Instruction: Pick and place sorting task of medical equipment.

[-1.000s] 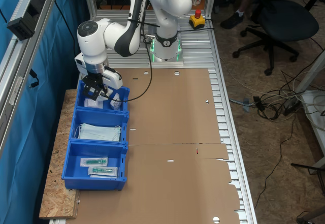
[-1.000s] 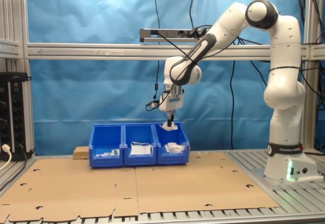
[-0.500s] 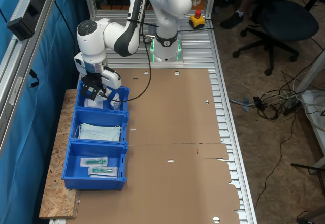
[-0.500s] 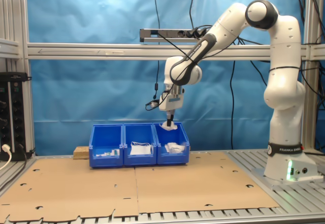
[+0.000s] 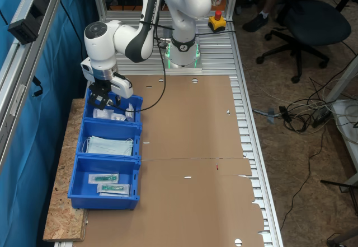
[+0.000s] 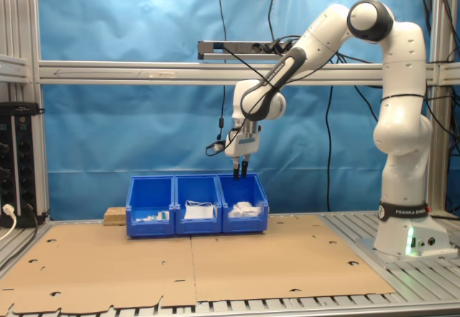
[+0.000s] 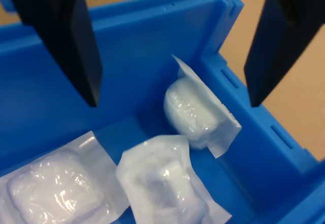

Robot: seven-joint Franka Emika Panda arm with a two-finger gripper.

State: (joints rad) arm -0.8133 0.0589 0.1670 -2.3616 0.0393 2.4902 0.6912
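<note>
You see the pale blue face mask [image 5: 110,145] in the middle blue bin [image 5: 84,132], beside the bin with long clear packets [image 5: 109,183].

Three blue bins [image 5: 84,125]; three white packets [image 7: 198,113] (wrist view), one mask [image 5: 109,145].

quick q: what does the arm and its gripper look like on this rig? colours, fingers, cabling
The arm is glossy white with black bands at its joints, rounded links, and a green light glowing at its base. A thin black cable runs along the forearm toward the wrist. The gripper has a white body and two flat, straight black fingers, tapering to pointed tips in the wrist view.
</note>
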